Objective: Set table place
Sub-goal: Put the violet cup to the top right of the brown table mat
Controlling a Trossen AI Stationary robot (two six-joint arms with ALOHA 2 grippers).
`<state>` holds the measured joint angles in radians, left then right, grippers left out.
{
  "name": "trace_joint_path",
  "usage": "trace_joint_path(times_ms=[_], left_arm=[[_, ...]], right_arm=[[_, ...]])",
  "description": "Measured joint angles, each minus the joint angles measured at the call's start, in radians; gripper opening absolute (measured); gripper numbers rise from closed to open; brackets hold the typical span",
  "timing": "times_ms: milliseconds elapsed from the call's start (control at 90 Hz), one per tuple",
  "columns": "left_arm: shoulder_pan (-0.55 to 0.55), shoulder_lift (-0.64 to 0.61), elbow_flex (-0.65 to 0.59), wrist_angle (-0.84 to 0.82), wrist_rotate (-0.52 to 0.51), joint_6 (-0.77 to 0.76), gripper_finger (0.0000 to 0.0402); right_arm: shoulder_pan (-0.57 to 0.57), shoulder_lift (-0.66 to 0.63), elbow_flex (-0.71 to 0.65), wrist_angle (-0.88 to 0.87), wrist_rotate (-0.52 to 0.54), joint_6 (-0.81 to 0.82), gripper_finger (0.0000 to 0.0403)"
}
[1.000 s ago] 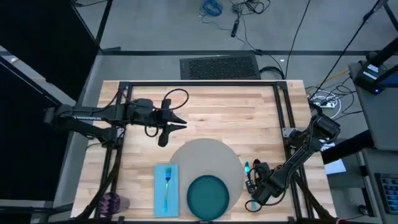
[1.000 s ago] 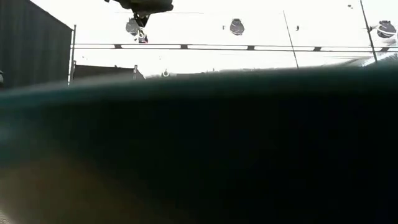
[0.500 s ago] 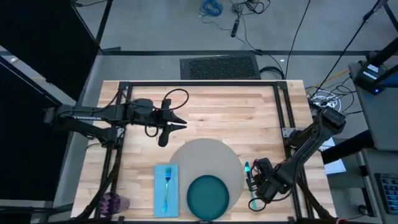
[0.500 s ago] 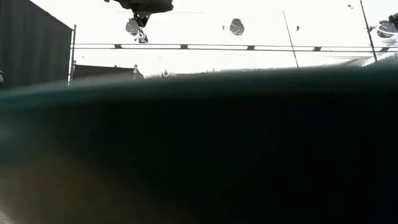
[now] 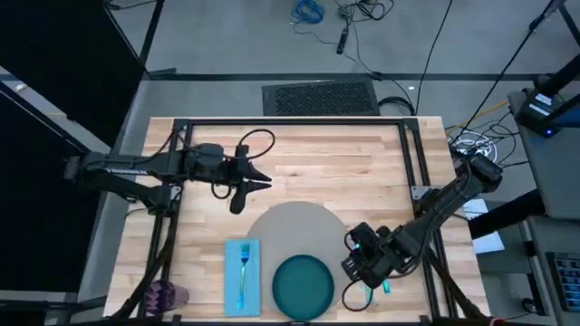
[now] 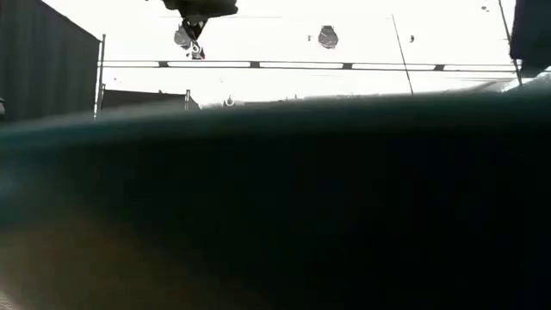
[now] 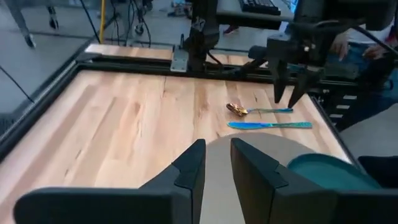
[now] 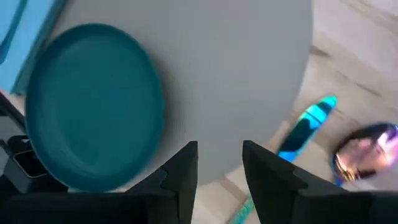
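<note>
The right gripper [image 5: 355,263], jaws released and empty, is being held above the knife [image 7: 269,125]: thin, stiff, slippery; best pinched across its blue handle.

Both arms matte black, slim tubular links with chunkier joint housings. Left arm [image 5: 145,167]: pale lettering along the forearm link, black cable looping above the wrist. Right arm [image 5: 435,210]: same dark finish. Jaws: black, angular, wedge-shaped plates.

I see the grey round mat [image 5: 299,231] at the table's [image 5: 344,163] six o'clock edge, teal plate [image 5: 303,286] on its near part. At nine o'clock of it lies the blue napkin [image 5: 241,276] bearing a fork [image 5: 243,272]; knife [image 7: 270,125] and spoon [image 7: 256,111] lie at three o'clock.
</note>
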<state>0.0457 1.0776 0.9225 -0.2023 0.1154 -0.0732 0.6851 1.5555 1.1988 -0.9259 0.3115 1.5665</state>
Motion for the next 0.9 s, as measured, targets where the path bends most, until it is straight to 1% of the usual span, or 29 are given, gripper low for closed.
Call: trace_joint_path(times_ms=[67,167,322,467,578,644,733,900], left_arm=[[-0.015,-0.001,0.042,-0.071,-0.006,-0.001,0.0061],[-0.054,-0.001,0.099,-0.136,-0.035,-0.024,0.0061],[-0.138,-0.002,0.154,-0.184,-0.041,-0.059,0.0061],[-0.227,-0.002,0.159,-0.275,-0.042,-0.156,0.0061],[-0.299,-0.002,0.159,-0.399,-0.042,-0.273,0.0061],[-0.344,0.002,0.159,-0.460,-0.049,-0.349,0.0061],[-0.402,0.014,0.159,-0.495,-0.080,-0.426,0.0061],[-0.478,0.022,0.159,-0.479,-0.116,-0.497,0.0061]], right_arm=[[-0.020,0.000,0.000,0.020,-0.010,-0.045,0.0114],[-0.047,0.000,0.000,0.069,-0.024,-0.169,0.0114],[-0.081,0.000,0.000,0.200,-0.024,-0.370,0.0114],[-0.110,0.000,0.000,0.326,-0.025,-0.548,0.0114],[-0.129,0.000,0.000,0.399,-0.024,-0.659,0.0114],[-0.137,0.001,0.000,0.419,-0.025,-0.705,0.0114],[-0.146,0.015,0.000,0.441,-0.022,-0.747,0.0114],[-0.148,0.087,-0.001,0.478,0.003,-0.771,0.0114]])
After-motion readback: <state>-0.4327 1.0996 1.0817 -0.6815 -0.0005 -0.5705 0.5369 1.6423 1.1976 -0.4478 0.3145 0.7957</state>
